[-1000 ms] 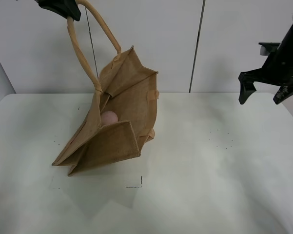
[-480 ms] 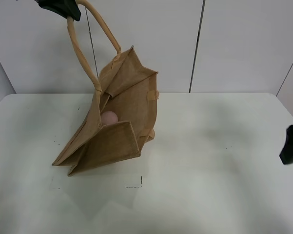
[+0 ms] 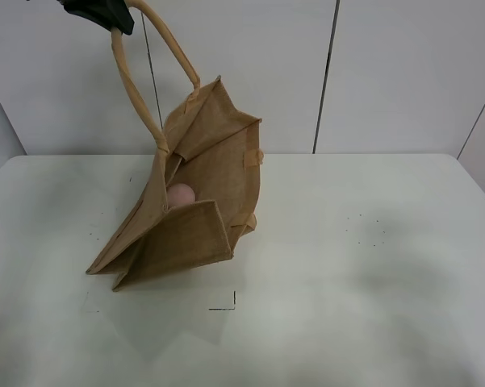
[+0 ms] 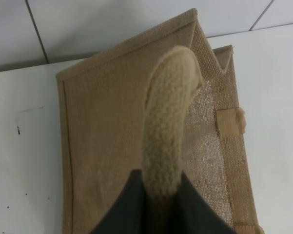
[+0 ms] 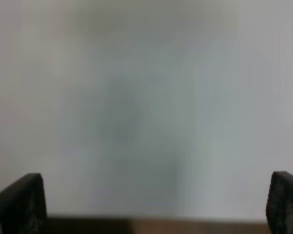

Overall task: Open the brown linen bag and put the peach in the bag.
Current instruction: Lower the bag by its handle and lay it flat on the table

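The brown linen bag point(image 3: 190, 201) stands tilted on the white table point(image 3: 347, 266), its mouth pulled open. My left gripper point(image 3: 101, 12) is at the top left, shut on one loop handle point(image 3: 133, 81) and holding it up. In the left wrist view the handle point(image 4: 168, 126) runs between the dark fingers point(image 4: 126, 209) over the bag's side point(image 4: 102, 141). The peach point(image 3: 180, 194) shows pink inside the bag's opening. My right gripper point(image 5: 156, 204) is open and empty, its two dark fingertips point(image 5: 19, 202) wide apart over blurred pale table; it barely shows at the right edge of the exterior view.
A grey panelled wall point(image 3: 323, 72) rises behind the table. A small black corner mark point(image 3: 226, 305) lies on the table in front of the bag.
My right arm has moved level from the upper right and out past the right edge of the exterior view. The bag, peach and left gripper have not moved.
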{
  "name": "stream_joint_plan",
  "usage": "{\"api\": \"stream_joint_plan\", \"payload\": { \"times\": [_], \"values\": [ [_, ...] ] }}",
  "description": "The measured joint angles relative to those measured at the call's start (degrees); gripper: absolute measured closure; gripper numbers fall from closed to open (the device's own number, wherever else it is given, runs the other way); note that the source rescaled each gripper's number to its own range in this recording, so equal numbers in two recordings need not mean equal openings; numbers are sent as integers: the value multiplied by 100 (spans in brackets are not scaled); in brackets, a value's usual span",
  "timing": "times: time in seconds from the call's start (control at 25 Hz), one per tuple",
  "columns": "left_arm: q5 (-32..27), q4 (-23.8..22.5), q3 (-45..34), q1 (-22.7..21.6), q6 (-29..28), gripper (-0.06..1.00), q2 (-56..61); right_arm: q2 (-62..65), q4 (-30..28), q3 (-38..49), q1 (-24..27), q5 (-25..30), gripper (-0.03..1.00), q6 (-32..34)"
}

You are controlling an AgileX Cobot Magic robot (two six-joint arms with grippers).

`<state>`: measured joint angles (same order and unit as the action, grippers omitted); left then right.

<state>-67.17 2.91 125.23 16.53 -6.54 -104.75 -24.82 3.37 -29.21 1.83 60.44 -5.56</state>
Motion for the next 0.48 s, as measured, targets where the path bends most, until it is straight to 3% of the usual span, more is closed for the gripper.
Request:
{"api": "stream_joint_plan", "payload": {
  "times": [0.48],
  "values": [
    [0, 0, 0, 0, 103, 94, 0, 722, -6, 86, -310, -145, -3, 24]
  ]
}}
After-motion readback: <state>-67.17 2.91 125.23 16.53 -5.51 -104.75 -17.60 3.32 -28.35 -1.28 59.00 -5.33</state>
